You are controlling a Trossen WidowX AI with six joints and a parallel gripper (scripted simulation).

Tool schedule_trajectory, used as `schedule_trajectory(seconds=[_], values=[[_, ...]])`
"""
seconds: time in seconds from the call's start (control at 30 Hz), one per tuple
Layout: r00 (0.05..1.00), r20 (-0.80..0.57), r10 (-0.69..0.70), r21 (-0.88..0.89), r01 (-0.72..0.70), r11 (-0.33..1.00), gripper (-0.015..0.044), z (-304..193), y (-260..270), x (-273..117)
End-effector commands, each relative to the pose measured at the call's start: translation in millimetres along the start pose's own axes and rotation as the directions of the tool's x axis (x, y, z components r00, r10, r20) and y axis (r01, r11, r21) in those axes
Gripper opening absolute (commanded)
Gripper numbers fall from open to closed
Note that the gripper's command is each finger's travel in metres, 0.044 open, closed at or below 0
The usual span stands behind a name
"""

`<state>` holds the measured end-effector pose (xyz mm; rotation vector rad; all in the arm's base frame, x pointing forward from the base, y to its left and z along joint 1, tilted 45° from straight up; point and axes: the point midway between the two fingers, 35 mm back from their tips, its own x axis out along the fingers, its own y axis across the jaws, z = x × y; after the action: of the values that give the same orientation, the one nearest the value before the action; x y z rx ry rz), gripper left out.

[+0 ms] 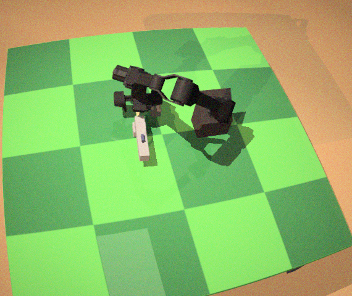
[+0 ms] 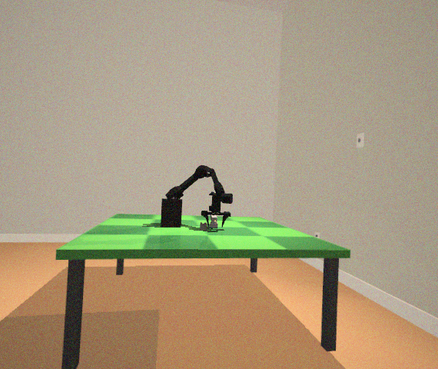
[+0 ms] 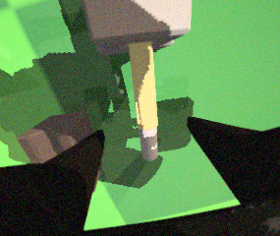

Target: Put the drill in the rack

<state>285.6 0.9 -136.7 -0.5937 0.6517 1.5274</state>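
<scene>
A pale block (image 1: 142, 150) (image 3: 174, 17) lies on the table, with a small dark blue piece (image 1: 142, 137) on its top, perhaps the key. A pale knob stands out on its left side in the top view. The drill (image 3: 144, 93) (image 1: 138, 113), a yellow rod with a grey end, sticks out of the block's end face. My gripper (image 3: 145, 127) (image 2: 216, 225) is open and points down, its fingers one on each side of the drill's outer part and apart from it. A brownish notched piece (image 3: 33, 145) (image 1: 155, 110) (image 2: 203, 225), probably the rack, stands beside the left finger in the wrist view.
The robot's dark base (image 1: 211, 119) (image 2: 170, 212) stands on the green checkered table (image 1: 42, 191) (image 2: 203, 254), close to the brownish piece. The arm reaches over from the base and hides part of the area around the drill in the top view.
</scene>
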Motion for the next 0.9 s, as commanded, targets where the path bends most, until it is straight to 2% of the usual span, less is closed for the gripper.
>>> schedule_trajectory(seconds=[0.0, 0.87], values=[[1.0, 0.003, 0.002, 0.005, -0.002, 1.0, 0.044, 2.9, 0.2, 1.3], [1.0, 0.004, 0.002, 0.005, -0.002, 1.0, 0.044, 12.5, 0.1, 4.7]])
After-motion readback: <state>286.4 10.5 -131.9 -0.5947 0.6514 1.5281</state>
